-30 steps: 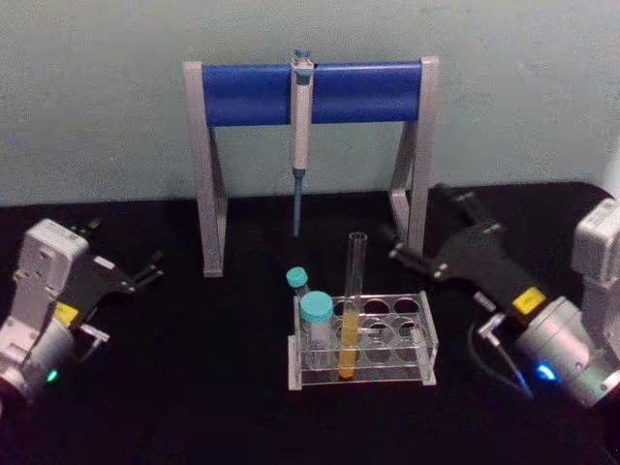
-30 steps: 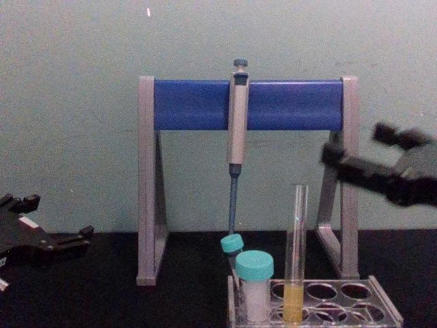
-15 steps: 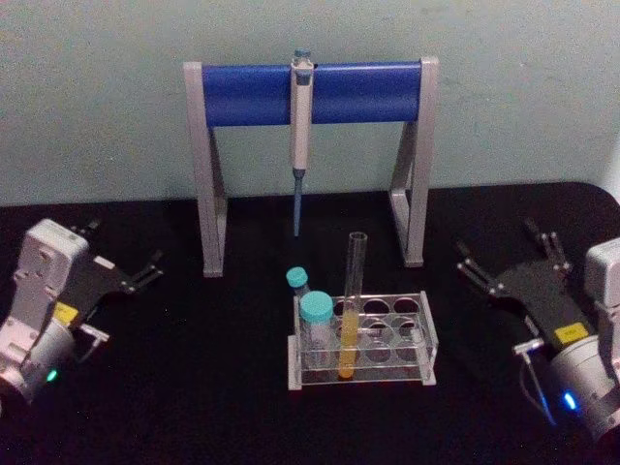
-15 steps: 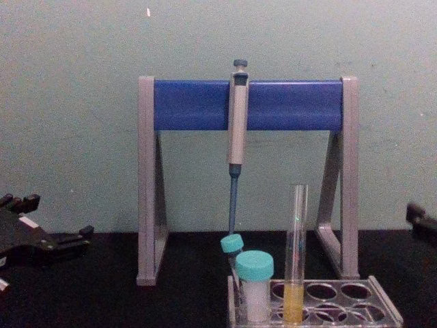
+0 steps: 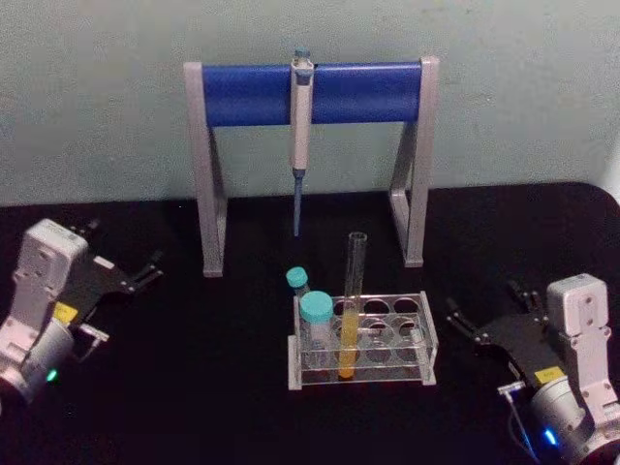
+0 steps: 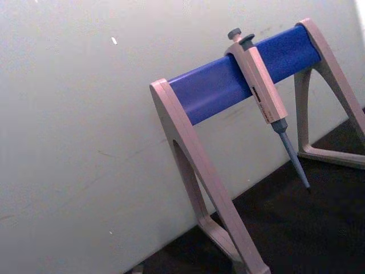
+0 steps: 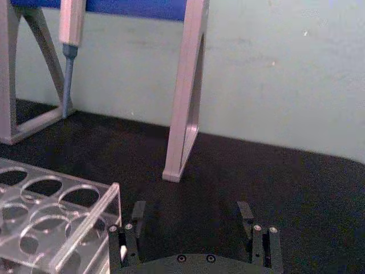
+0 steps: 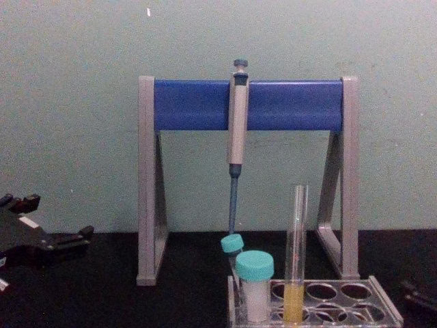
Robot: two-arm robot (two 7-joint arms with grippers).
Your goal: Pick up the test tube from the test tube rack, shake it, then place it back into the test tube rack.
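The black tabletop [image 5: 213,387] carries everything, and the largest thing on it is the grey pipette stand [image 5: 308,92] with its blue crossbar, set toward the back against the pale wall, with a grey-blue pipette [image 5: 301,136] hanging from the bar's middle, tip down. In front of the stand sits the test tube rack [image 5: 387,339], a low clear rack with rows of round holes. The test tube [image 5: 351,300] stands upright in a front-row hole near the rack's left half, its yellow-orange liquid filling the lower part and its open top rising well above the rack. To its left in the rack are 2 shorter teal-capped tubes [image 5: 315,315], one behind the other. The left end effector [image 5: 131,274] rests low at the left side of the tabletop, well apart from the rack, its fingers spread apart and holding nothing. The right end effector [image 5: 489,310] sits low near the rack's right end, apart from it; the right wrist view shows its fingers [image 7: 136,220] set wide with only bare tabletop between them.
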